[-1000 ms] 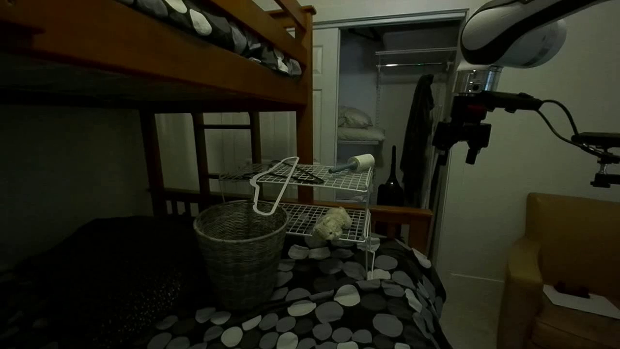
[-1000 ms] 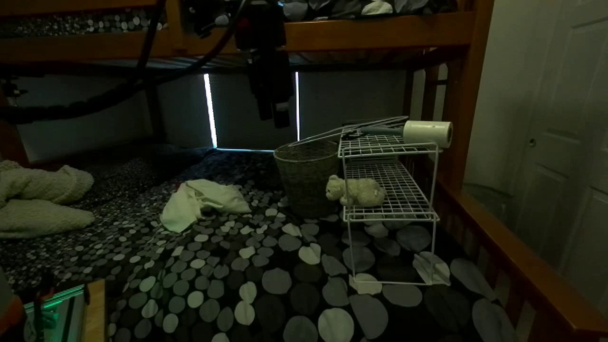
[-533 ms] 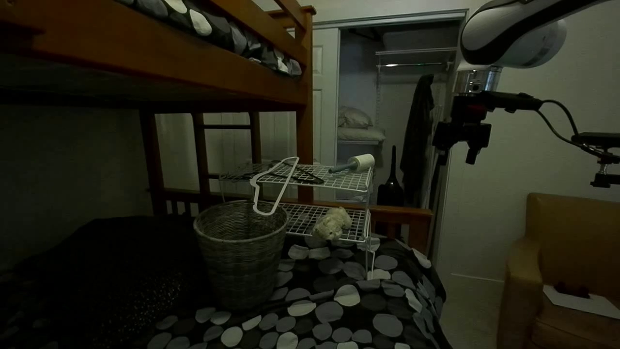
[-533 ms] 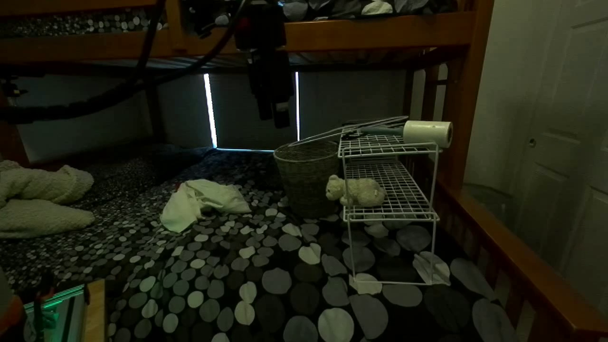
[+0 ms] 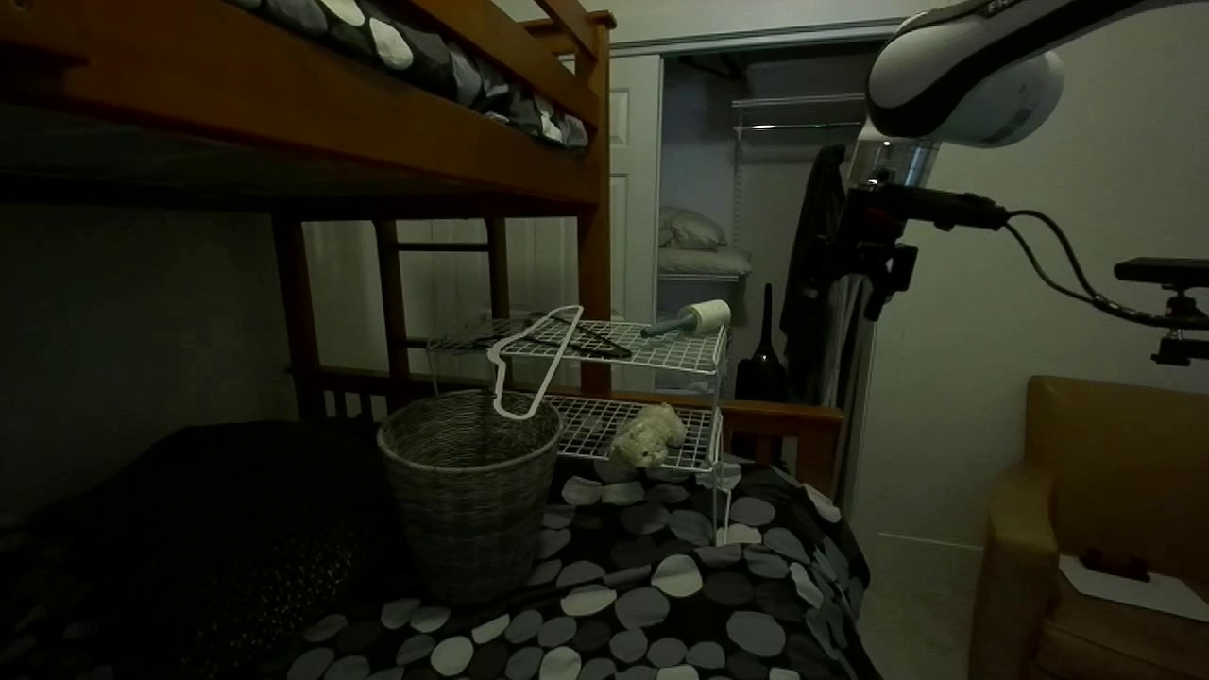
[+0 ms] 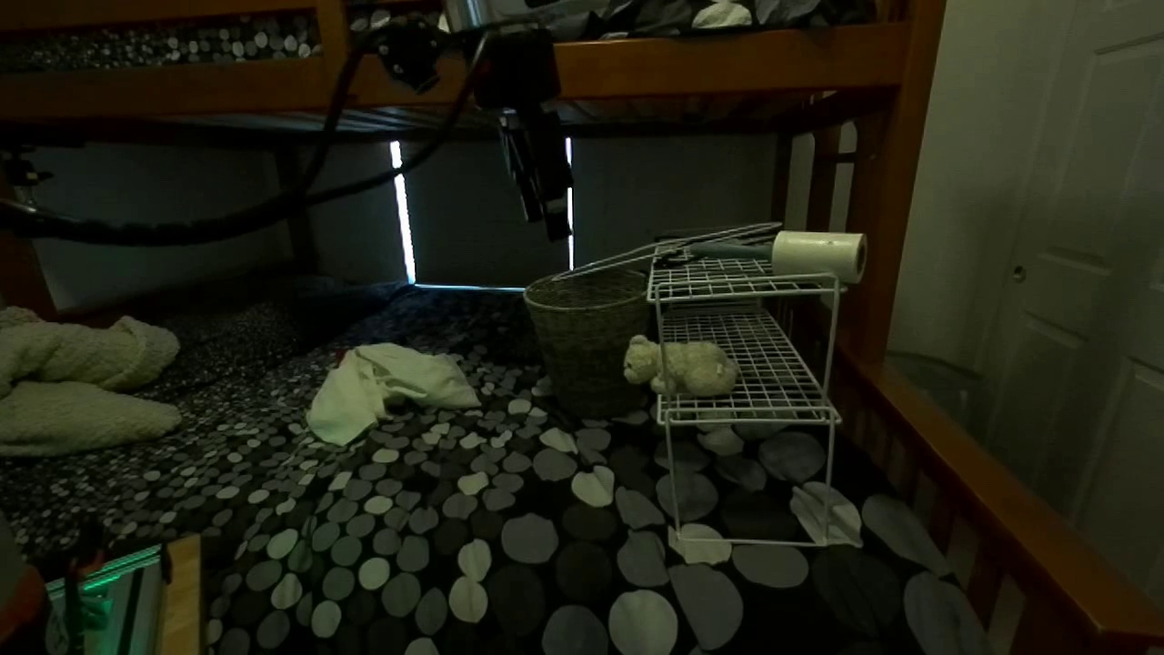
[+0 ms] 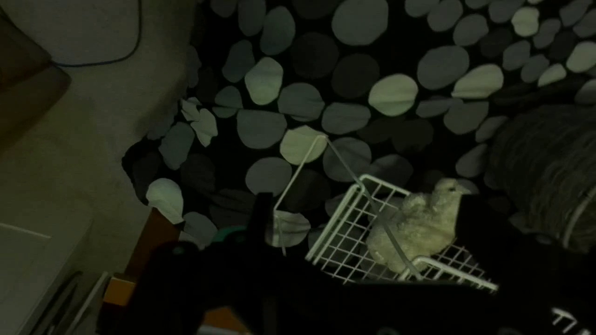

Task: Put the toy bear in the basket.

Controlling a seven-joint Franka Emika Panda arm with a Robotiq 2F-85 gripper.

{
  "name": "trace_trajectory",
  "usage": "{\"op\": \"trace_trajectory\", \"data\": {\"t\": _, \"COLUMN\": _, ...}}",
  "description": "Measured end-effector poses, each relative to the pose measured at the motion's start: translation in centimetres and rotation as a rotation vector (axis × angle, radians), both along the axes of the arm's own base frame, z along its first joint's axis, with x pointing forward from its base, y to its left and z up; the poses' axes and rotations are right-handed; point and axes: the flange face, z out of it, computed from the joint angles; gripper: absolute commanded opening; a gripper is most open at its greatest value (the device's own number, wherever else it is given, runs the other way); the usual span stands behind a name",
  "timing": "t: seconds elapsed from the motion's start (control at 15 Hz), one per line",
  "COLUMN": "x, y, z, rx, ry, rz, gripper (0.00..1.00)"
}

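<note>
The toy bear point(image 6: 693, 367) lies lengthwise on the lower shelf of the white wire rack point(image 6: 773, 364). In an exterior view its head points left and projects past the shelf's left edge, toward the basket point(image 5: 468, 529). The basket stands upright just beside the rack; bear and basket are apart.

On the rack's upper shelf lie a lint roller point(image 6: 818, 256), at the right in that same view, and a white hanger point(image 5: 557, 361) whose end reaches out over the basket's mouth. Contact with the rim cannot be determined.

The gripper point(image 6: 544, 225) hangs slightly tilted, above the bear and well apart from it. Jaws: released and parted; the wrist view shows the fingers point(image 7: 260, 216) spread wide, with the bear visible beyond the gap.

Markings: the arm point(image 5: 916, 71) carries lettering that appears to begin "FR", the remainder cut off at the top edge. A pale marking point(image 7: 563, 321) at the wrist view's lower right is illegible.

Rack and basket rest on a dotted bedspread point(image 6: 509, 537), beneath a wooden bunk frame point(image 6: 746, 68). A white cloth point(image 6: 391, 387) lies left of the basket. An armchair point(image 5: 1105, 453) stands at right in an exterior view.
</note>
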Motion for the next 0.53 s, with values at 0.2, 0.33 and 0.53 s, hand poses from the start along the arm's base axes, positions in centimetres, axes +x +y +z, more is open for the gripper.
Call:
{"op": "trace_trajectory", "data": {"t": 0.2, "x": 3.0, "y": 3.1, "z": -1.7, "rx": 0.037, "ry": -0.063, "rz": -0.105, "gripper": 1.0}}
{"op": "trace_trajectory", "data": {"t": 0.33, "x": 4.8, "y": 5.2, "z": -3.4, "rx": 0.059, "ry": -0.075, "rz": -0.148, "gripper": 1.0}}
{"op": "trace_trajectory", "data": {"t": 0.53, "x": 6.6, "y": 8.8, "z": -5.6, "rx": 0.078, "ry": -0.07, "rz": -0.135, "gripper": 1.0}}
